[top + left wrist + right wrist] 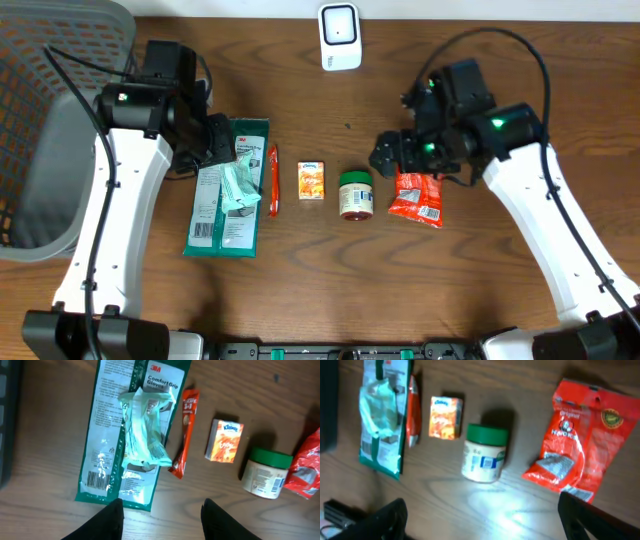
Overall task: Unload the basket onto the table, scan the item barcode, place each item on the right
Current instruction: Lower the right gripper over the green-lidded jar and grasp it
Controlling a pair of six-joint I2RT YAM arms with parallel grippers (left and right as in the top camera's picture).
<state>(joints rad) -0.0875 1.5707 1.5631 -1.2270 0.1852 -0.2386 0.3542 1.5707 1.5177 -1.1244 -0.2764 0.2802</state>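
Both empty: left gripper (162, 510) fingers parted, right gripper (482, 510) spread wide. Red bag (572, 447) lies flat just ahead of the right fingers. Probably light, crinkly, slippery; pinch its sealed top edge. Glove pack (107, 435) lies ahead of the left fingers, floppy.

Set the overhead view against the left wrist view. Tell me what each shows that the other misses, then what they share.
Only overhead: the white scanner at the table's far edge and the gray basket off to the left.
Only left wrist: the barcode on the glove pack, shown plainly, along with the pack's readable print.
Both: the glove pack, the orange sachet beside it, the small tissue box, the green-lidded jar and the red bag.
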